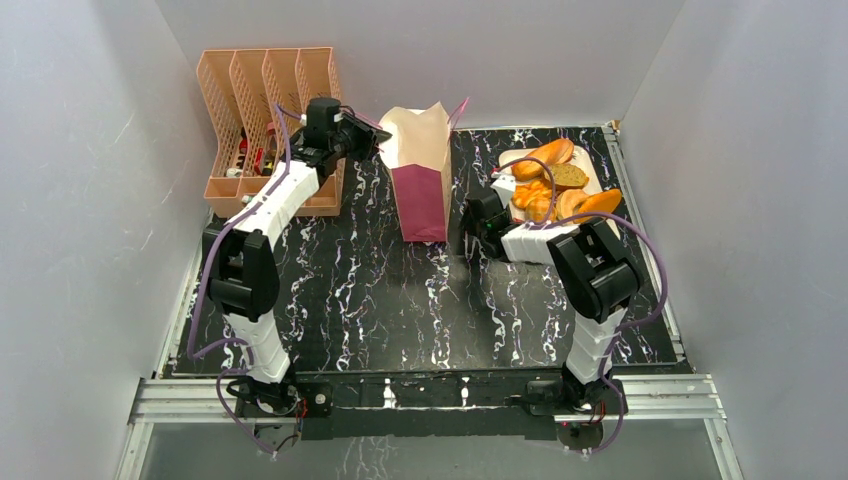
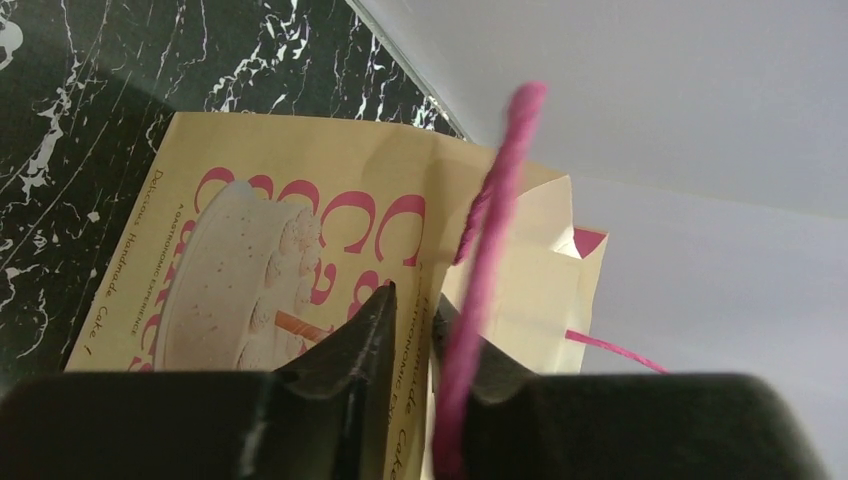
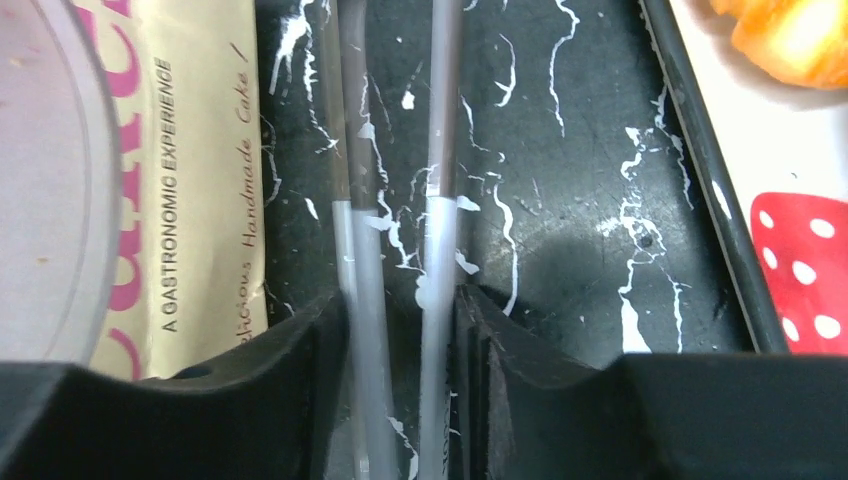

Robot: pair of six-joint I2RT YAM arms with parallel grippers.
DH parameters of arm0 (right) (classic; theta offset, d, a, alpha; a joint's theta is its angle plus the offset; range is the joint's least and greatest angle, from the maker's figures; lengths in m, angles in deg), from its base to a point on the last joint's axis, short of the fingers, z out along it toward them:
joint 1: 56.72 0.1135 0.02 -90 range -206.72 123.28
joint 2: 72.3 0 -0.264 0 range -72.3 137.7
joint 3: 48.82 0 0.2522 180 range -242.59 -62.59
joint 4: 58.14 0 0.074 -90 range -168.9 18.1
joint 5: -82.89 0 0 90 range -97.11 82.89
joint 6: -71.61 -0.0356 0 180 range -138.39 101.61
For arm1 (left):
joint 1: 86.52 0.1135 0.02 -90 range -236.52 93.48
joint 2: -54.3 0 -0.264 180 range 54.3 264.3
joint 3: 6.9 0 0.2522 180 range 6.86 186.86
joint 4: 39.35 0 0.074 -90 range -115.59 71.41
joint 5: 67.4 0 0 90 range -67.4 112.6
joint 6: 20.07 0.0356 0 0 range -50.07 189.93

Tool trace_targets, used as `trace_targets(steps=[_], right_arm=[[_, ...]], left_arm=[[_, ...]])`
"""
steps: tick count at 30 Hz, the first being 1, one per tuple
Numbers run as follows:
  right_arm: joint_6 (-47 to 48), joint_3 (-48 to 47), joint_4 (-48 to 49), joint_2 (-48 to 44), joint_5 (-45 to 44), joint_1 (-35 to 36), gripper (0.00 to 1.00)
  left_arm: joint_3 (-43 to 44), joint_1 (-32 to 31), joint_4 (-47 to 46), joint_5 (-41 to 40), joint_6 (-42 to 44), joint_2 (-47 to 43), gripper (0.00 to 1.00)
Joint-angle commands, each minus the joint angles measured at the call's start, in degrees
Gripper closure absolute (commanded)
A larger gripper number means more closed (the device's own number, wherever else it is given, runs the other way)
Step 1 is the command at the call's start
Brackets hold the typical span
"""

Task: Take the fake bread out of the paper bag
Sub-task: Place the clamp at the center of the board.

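Observation:
The paper bag (image 1: pixel 420 180), tan above and maroon below, stands upright at the middle back of the black marbled table. My left gripper (image 1: pixel 374 140) is shut on its upper left rim. In the left wrist view the fingers (image 2: pixel 365 330) pinch the tan paper (image 2: pixel 300 200), and a pink string handle (image 2: pixel 495 220) crosses in front. My right gripper (image 1: pixel 474 215) is low beside the bag's right side and is shut on grey tongs (image 3: pixel 440 150). Several fake bread pieces (image 1: pixel 555 180) lie on a white tray (image 1: pixel 590 165) at the back right. The bag's inside is hidden.
A peach file rack (image 1: pixel 265 110) with small items stands at the back left, close behind my left arm. In the right wrist view the tray edge (image 3: pixel 800 260) with red dotted print and one bread piece (image 3: pixel 790 35) lie to the right. White walls enclose the table.

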Motion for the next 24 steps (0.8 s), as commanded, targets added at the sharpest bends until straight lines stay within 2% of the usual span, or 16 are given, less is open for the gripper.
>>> trace_targets(steps=[1, 6, 8, 10, 24], right_arm=[[5.68, -2.63, 1.89, 0.94, -2.63, 0.36, 0.62], [5.14, -2.43, 0.58, 1.75, -2.82, 0.50, 0.58], [5.17, -2.18, 0.52, 1.32, -3.01, 0.60, 0.56], [5.53, -2.06, 0.51, 0.76, -3.40, 0.77, 0.54], [5.71, -2.43, -1.50, -1.95, -6.29, 1.23, 0.52]], left_arm=[[-1.30, -0.84, -1.56, -0.26, 0.64, -3.43, 0.75], [-2.57, -1.26, -2.37, -0.60, 0.64, -4.14, 0.60], [-2.43, -1.34, -2.67, -1.12, 1.04, -4.61, 0.49], [-1.56, -1.57, -2.88, -1.27, 2.16, -4.92, 0.43], [5.98, -4.80, 3.80, -5.78, 11.82, -8.92, 0.36]])
